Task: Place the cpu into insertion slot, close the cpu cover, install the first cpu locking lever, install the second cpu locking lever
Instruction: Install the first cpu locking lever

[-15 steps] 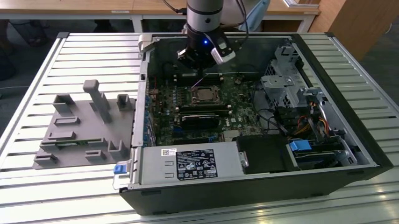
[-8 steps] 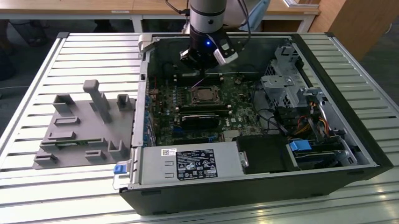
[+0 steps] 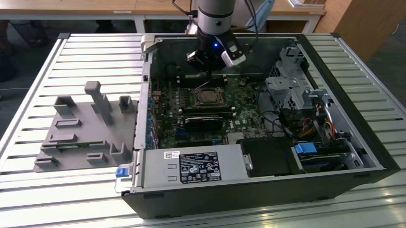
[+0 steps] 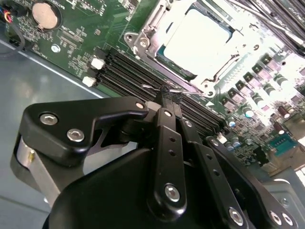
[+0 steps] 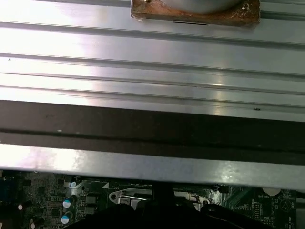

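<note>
- The arm (image 3: pixel 216 16) comes down steeply into the open computer case (image 3: pixel 374 159), which lies on the slatted table (image 3: pixel 76 61).
- In the exterior view, its wrist stands over the green circuit board (image 3: pixel 244 92) near the case wall opposite the power supply (image 3: pixel 193 166).
- The gripper (image 3: pixel 212 64) points down at the board, just beside the insertion slot (image 3: pixel 198 98) on the side away from the power supply.
- In the second wrist view the gripper (image 4: pixel 169 95) has its black fingers (image 4: pixel 164 143) drawn together to a narrow tip.
- That tip sits right at a thin wire locking lever (image 4: pixel 151 88) slanting up from the socket's corner, beside the long memory slots (image 4: pixel 128 71). I cannot tell whether the wire is actually pinched.
- The cpu (image 4: pixel 200 40) lies flat in the slot, near the middle of the board.
- The cpu cover (image 4: pixel 143 44) lies down around the cpu, whose pale top shows through the cover's window.
- A grey fixture (image 3: pixel 82 137) rests on the table outside the case, toward the exterior view's left.
</note>
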Available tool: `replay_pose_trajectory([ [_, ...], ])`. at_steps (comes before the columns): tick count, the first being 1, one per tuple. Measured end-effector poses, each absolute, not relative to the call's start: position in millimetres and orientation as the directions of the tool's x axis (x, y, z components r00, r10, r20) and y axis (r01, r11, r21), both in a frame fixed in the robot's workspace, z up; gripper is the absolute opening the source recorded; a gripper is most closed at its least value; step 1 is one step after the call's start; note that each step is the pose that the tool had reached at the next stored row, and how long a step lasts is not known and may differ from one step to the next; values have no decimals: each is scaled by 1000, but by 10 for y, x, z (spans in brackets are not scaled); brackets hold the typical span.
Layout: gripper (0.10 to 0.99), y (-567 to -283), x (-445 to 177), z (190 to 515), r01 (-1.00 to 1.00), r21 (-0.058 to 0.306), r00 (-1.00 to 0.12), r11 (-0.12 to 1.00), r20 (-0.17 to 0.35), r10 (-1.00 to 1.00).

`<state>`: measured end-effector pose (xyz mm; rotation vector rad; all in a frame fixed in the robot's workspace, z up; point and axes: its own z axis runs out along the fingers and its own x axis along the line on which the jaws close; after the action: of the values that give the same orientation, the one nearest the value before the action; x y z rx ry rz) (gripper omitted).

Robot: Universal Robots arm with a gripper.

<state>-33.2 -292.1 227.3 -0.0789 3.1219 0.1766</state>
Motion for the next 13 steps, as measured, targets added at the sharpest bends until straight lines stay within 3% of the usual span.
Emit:
replay_pose_trajectory([
  [13,106,-2920,-233,2116,-50,112,-999,992,-17,-49],
])
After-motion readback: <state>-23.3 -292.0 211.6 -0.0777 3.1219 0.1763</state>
